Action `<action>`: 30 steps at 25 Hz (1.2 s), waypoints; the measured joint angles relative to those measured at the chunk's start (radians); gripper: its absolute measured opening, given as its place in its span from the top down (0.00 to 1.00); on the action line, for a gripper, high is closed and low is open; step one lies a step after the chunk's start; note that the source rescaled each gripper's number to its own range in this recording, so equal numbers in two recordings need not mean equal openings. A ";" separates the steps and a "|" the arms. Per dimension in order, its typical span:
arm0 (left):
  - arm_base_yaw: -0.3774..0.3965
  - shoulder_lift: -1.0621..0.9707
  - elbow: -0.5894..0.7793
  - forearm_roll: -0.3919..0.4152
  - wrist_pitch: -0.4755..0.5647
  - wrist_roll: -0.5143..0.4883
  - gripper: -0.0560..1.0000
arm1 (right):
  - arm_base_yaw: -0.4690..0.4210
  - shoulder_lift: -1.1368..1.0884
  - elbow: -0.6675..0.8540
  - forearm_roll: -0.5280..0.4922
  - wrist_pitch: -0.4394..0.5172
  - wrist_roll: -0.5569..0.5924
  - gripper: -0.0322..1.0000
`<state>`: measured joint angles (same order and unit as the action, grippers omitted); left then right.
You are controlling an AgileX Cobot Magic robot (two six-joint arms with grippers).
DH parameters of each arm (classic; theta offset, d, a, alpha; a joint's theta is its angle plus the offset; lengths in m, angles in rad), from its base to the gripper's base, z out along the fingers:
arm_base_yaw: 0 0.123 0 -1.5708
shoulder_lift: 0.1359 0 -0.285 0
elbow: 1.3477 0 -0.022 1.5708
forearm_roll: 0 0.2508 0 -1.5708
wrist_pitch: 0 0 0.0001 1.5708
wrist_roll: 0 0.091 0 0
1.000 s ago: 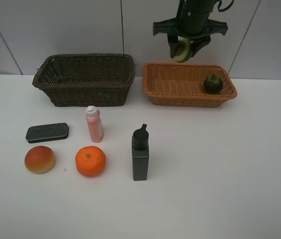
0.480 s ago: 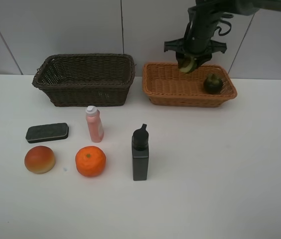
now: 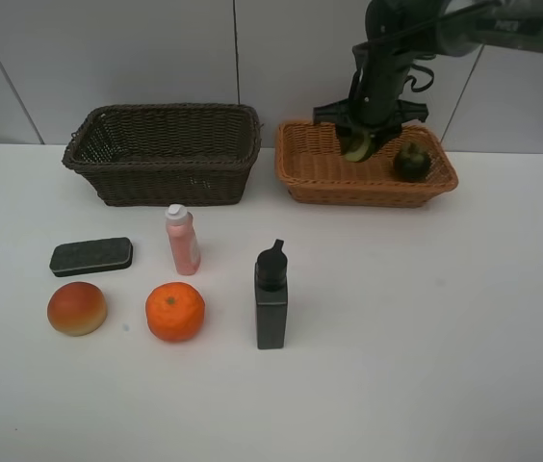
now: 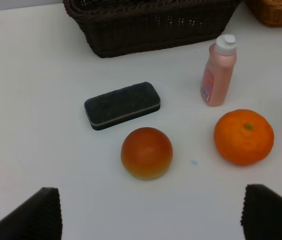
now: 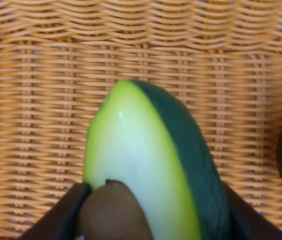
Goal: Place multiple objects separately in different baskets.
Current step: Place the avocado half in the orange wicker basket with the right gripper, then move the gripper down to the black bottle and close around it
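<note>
R gripper (image 3: 359,144) pinching halved avocado (image 5: 151,160), hanging inside orange-tan basket (image 3: 322,179) nr its back rim, mangosteen (image 3: 411,162) sitting at basket's right end, L gripper (image 4: 153,215) hovering w/ jaws spread wide over table (image 3: 426,318), front-left part.

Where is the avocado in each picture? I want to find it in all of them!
High camera: the avocado half is at the top right, over the orange basket, just left of the dark fruit.
Left wrist camera: the avocado is not in it; only a corner of the orange basket shows.
Right wrist camera: it fills the middle, pale cut side showing, basket weave behind it.
Shared landmark: the orange basket.
</note>
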<state>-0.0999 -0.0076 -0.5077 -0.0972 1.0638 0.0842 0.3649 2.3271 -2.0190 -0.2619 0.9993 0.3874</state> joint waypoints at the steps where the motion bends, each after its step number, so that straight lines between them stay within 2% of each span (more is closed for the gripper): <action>1: 0.000 0.000 0.000 0.000 0.000 0.000 0.15 | 0.000 0.000 0.000 0.000 -0.001 -0.028 0.45; 2: 0.000 0.000 0.000 0.000 0.000 0.000 0.15 | 0.000 0.000 0.000 -0.001 -0.001 -0.052 0.43; 3: 0.000 0.000 0.000 0.000 0.000 0.000 0.15 | 0.000 0.000 0.000 -0.001 -0.001 -0.072 0.34; 4: 0.000 0.000 0.000 0.000 0.000 0.000 0.15 | 0.000 0.000 0.000 -0.002 0.003 -0.086 0.20; 5: 0.000 0.000 0.000 0.000 0.000 0.000 0.15 | 0.000 0.000 0.000 -0.002 0.008 -0.091 0.12; 8: 0.000 0.000 0.000 0.000 0.000 0.000 0.15 | 0.000 0.000 0.000 -0.002 0.028 -0.100 0.04; 22: 0.000 0.000 0.000 0.000 0.000 0.000 0.15 | 0.000 0.000 0.000 0.000 0.048 -0.101 0.02; 30: 0.000 0.000 0.000 0.000 0.000 0.000 0.15 | 0.000 -0.051 0.000 0.068 0.109 -0.101 0.02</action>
<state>-0.0999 -0.0076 -0.5077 -0.0972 1.0638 0.0842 0.3649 2.2760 -2.0190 -0.1937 1.1086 0.2862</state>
